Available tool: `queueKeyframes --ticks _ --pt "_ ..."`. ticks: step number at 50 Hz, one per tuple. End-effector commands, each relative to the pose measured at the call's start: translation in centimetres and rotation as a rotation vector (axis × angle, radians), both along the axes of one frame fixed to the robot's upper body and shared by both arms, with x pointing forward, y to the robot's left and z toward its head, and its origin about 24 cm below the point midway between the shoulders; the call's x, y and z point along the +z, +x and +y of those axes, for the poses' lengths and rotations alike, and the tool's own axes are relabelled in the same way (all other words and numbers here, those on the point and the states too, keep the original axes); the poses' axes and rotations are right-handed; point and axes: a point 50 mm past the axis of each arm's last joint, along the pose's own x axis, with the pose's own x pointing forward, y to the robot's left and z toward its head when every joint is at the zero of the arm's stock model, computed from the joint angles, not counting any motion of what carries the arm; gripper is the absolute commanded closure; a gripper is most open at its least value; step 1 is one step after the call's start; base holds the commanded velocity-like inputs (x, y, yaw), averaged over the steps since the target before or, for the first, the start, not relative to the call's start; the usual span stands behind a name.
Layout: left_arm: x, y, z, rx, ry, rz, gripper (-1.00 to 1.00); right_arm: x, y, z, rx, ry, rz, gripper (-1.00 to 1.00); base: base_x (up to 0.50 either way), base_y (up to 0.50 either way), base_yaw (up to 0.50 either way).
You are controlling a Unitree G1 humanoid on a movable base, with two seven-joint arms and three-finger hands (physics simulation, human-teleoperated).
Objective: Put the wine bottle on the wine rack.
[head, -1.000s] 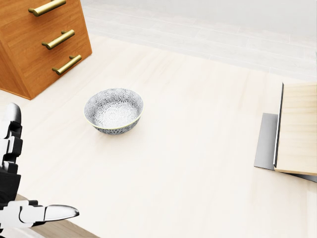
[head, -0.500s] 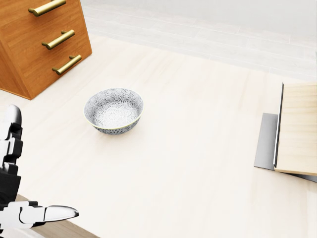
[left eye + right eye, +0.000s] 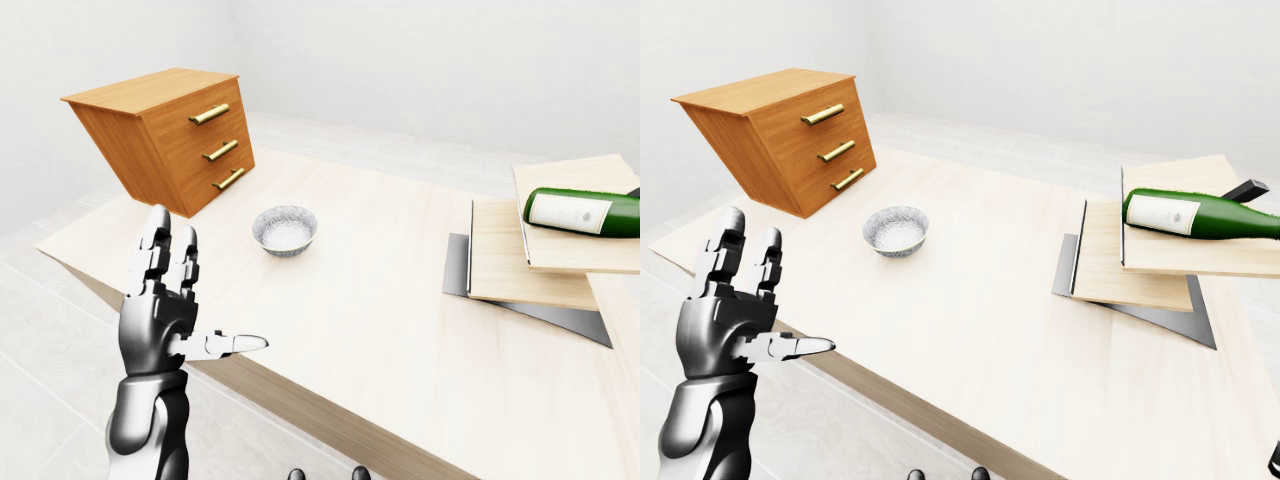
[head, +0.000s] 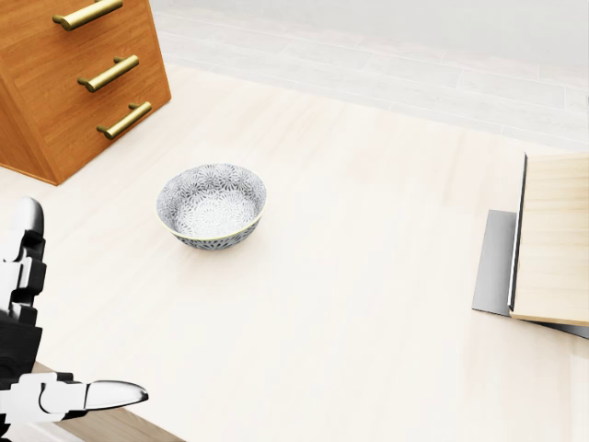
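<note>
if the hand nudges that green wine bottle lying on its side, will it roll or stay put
The wine bottle lies on its side on the upper wooden board, so its round body would probably roll at a sideways nudge. It looks like glossy glass: likely rigid, rather slippery and breakable if it rolled off. The open left hand is far from it.

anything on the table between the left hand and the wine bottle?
Only the patterned bowl sits on the table between them, toward the view's top of a straight line. The left hand is open at the table's left edge; the wine bottle lies on stepped wooden boards at right.
</note>
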Motion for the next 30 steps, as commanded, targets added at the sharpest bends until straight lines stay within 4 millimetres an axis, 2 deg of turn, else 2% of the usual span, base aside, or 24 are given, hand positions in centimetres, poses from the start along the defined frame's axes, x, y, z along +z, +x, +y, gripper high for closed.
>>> queueKeyframes --ticks 1,17,30 --pt "0.1 0.0 0.0 -0.001 0.0 -0.003 -1.0 0.5 -1.1 -0.7 -0.02 -0.016 -0.002 -1.0 0.0 0.0 0.0" --pt "-0.5 0.2 -0.1 -0.004 -0.002 0.023 -1.0 3.6 -2.0 -1.3 -0.017 -0.087 -0.07 -1.0 0.0 0.0 0.0" --pt "-0.3 0.2 -0.1 -0.004 -0.004 0.014 -1.0 9.0 -3.3 -1.5 0.0 -0.226 -0.201 -1.0 0.0 0.0 0.0"
